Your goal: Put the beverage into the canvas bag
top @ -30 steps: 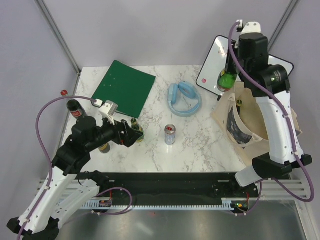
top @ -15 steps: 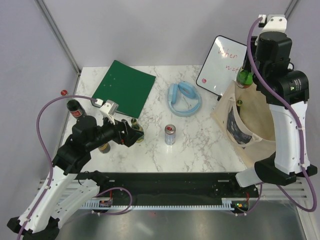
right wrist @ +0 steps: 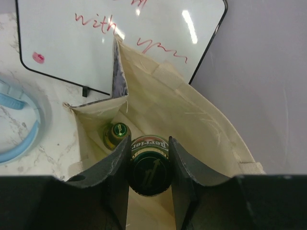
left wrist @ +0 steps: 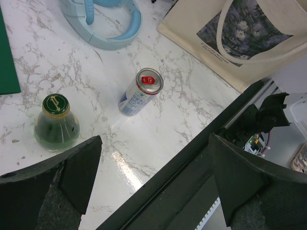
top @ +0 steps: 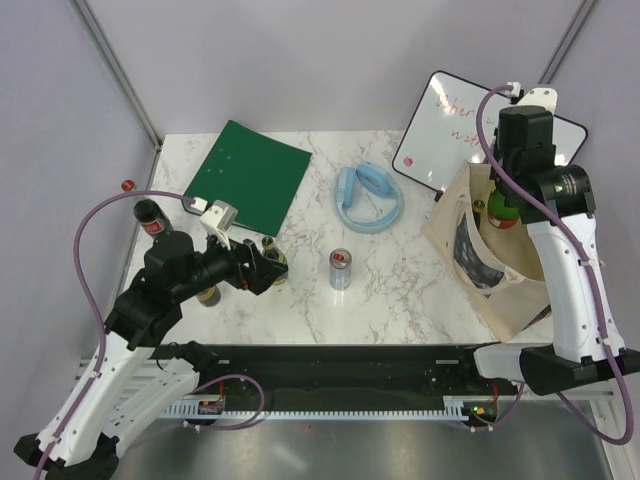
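My right gripper [right wrist: 148,154] clamps green bottle [right wrist: 149,172] neck over canvas bag [right wrist: 192,115] mouth; lower straight, miss bottle inside [right wrist: 116,133]; left gripper [left wrist: 153,178] gapes empty

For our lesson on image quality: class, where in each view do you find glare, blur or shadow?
Right wrist: lamp reflections glare on the whiteboard; the right gripper, close to the lens, looks dark and soft-edged. Left wrist: a shiny glare patch on the marble table; the left gripper is dark and slightly soft, the can sharp. Top view: even light, only faint shadows.
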`<action>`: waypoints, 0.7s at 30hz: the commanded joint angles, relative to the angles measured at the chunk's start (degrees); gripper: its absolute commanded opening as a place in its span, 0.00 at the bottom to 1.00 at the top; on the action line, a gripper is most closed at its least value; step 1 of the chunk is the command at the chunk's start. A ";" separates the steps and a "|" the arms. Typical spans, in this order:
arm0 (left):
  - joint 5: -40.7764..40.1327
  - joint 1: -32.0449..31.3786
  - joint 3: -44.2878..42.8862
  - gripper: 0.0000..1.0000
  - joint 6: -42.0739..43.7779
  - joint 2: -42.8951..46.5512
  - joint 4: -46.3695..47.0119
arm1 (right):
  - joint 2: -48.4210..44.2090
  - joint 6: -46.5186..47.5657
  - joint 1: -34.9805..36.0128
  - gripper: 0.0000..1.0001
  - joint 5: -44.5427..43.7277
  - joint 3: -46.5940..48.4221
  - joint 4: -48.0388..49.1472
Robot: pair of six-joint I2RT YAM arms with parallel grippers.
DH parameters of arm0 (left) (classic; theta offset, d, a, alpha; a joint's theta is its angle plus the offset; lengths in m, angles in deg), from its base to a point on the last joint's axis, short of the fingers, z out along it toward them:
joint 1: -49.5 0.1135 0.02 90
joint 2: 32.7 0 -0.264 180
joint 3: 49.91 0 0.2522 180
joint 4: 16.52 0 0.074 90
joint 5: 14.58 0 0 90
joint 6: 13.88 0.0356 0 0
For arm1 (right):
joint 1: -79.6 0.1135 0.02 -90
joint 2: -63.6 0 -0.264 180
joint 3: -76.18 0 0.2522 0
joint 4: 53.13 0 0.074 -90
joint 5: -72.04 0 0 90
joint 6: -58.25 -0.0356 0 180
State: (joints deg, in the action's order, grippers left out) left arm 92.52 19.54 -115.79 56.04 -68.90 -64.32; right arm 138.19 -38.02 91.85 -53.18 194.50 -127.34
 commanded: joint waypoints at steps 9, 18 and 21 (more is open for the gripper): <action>2.06 0.16 0.00 0.99 0.21 1.31 2.40 | -3.83 3.62 -7.76 0.00 -2.49 -13.49 26.77; 1.62 0.16 0.26 0.99 0.65 1.31 2.49 | -6.29 2.66 -11.72 0.00 -0.73 -25.87 39.78; 1.62 0.16 0.17 0.99 0.56 1.14 2.49 | -6.74 1.43 -14.08 0.00 2.26 -28.78 43.22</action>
State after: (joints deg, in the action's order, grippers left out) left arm 93.50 19.54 -115.79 56.04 -67.90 -63.97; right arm 135.26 -36.16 80.58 -51.74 166.93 -98.72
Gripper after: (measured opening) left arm 0.991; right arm 0.409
